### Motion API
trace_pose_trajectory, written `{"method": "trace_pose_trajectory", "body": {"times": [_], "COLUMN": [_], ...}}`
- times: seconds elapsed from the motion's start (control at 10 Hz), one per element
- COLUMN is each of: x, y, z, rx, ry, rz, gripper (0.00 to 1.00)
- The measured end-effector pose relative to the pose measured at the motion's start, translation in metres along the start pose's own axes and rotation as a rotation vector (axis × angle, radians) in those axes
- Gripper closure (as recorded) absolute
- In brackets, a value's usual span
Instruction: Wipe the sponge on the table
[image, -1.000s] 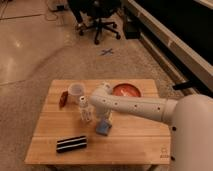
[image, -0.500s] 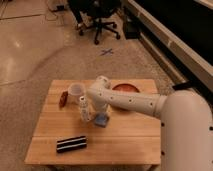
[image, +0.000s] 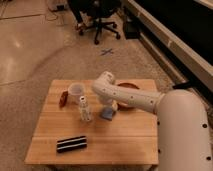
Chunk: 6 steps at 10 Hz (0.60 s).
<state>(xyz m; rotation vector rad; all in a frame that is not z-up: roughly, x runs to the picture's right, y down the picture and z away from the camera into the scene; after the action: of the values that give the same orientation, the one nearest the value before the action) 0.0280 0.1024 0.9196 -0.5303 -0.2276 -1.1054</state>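
The sponge (image: 107, 114) is a small light-blue pad lying flat near the middle of the table (image: 120, 142), a light wooden top made of plank strips. My gripper (image: 108, 106) comes down from the white arm's bent wrist and sits directly on top of the sponge, covering its far edge. The arm reaches in from the right, passing over the orange bowl.
A clear bottle (image: 85, 109) stands just left of the sponge. A white cup (image: 75, 90) and a red item (image: 63, 98) are at the back left. An orange bowl (image: 128, 93) sits back right, partly under the arm. A black block with white stripes (image: 71, 144) lies front left.
The sponge has slid a little toward the table's far right with the gripper on it. The arm's wrist has drawn back with it. The other objects stay put.
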Motion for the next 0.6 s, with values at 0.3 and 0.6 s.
{"method": "trace_pose_trajectory", "body": {"times": [0.3,0.6], "x": [0.013,0.013], "y": [0.041,0.086], "z": [0.001,0.000], "rx": [-0.039,-0.069], "ry": [0.018,0.024], "rz": [0.054,0.115], "gripper": [1.00,1.00]}}
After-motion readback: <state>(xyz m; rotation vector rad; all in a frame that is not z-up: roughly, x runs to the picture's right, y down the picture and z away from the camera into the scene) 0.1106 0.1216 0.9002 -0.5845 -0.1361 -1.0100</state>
